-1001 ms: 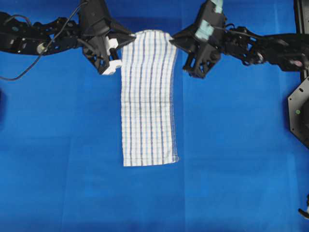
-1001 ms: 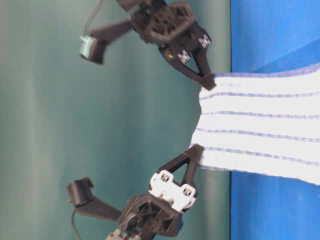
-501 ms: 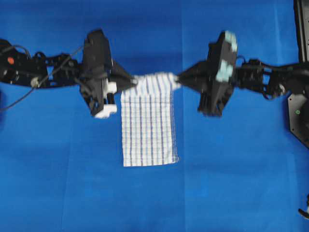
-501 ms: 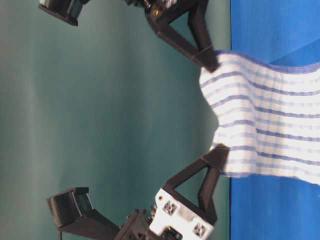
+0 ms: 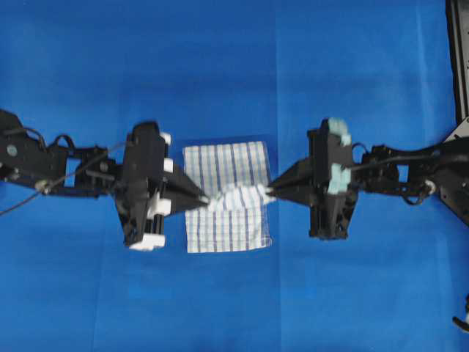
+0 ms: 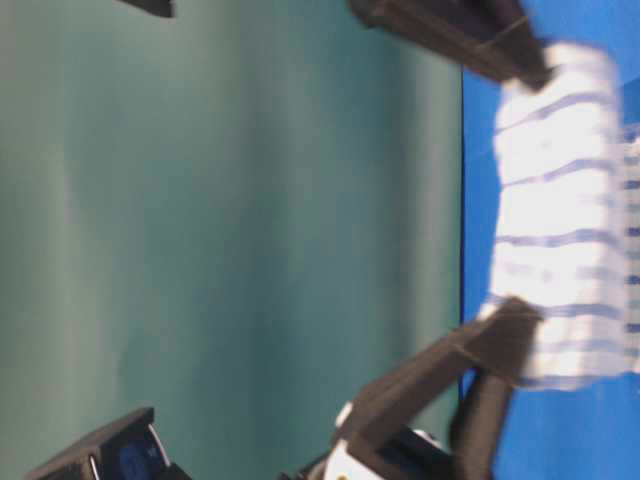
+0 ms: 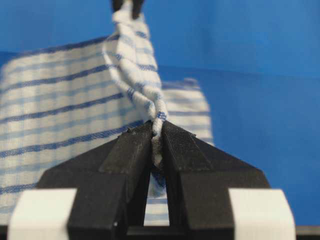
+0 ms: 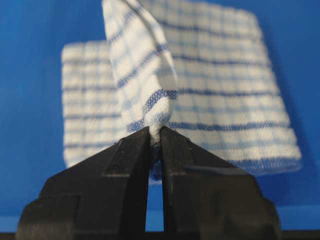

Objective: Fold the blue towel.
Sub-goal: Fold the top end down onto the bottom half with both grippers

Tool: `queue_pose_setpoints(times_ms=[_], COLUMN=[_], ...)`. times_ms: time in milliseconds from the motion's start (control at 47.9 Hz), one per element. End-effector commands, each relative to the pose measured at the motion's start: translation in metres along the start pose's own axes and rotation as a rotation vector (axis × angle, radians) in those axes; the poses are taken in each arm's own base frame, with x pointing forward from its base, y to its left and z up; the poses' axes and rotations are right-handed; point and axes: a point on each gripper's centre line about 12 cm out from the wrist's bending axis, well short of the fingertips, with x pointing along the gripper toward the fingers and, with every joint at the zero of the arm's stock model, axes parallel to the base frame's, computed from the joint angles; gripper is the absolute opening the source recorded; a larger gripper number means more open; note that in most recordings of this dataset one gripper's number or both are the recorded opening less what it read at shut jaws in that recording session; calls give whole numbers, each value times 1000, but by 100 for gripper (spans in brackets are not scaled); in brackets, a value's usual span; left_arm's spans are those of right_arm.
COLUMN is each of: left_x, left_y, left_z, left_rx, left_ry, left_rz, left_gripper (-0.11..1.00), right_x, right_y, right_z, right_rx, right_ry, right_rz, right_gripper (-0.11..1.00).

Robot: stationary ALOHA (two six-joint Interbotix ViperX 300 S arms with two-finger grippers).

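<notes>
Left gripper [image 5: 207,199]: my jaws are pinched tight on a bunched corner of the towel [image 5: 220,158], at its left edge; the wrist view shows cloth squeezed between the two black pads.
Right gripper [image 5: 265,192]: my jaws are likewise clamped on the towel's opposite corner, at its right edge, with a rolled tuft of cloth standing out of the pinch.
Towel: it lies mid-table on the blue sheet [image 5: 234,66], folded over itself; the held edge hangs as a slack, sagging band between my two grippers, partway across the layer lying flat beneath.
Progress: I judge the fold half carried; the held edge is not yet over the near hem.
Risk, slack: the band droops between the grips, so it may land wrinkled or bunched unless I keep the corners apart.
Risk, skew: if one arm leads the other, the upper edge will land crooked against the lower hem.
Risk, drag: low fingertips could catch the bottom layer and shift it.
Risk, release: twisted corners may stay curled when I let go.
Blur: the table-level view is smeared, so height above the cloth is unclear.
</notes>
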Motion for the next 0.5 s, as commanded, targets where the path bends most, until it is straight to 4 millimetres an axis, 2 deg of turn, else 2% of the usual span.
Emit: queue_pose_setpoints(times_ms=[0, 250, 480], left_x=[2, 14, 14], left_y=[-9, -10, -10], left_z=[5, -14, -16], left_rx=[-4, -20, -19], left_ry=[-27, 29, 34], left_rz=[-18, -14, -12], left_gripper=[4, 4, 4], right_x=[4, 16, 17], right_y=[9, 14, 14], right_z=[3, -8, -9], right_rx=[5, 11, 9], right_ry=[-16, 18, 21], right_rz=[10, 2, 1], right_gripper=[-2, -2, -1])
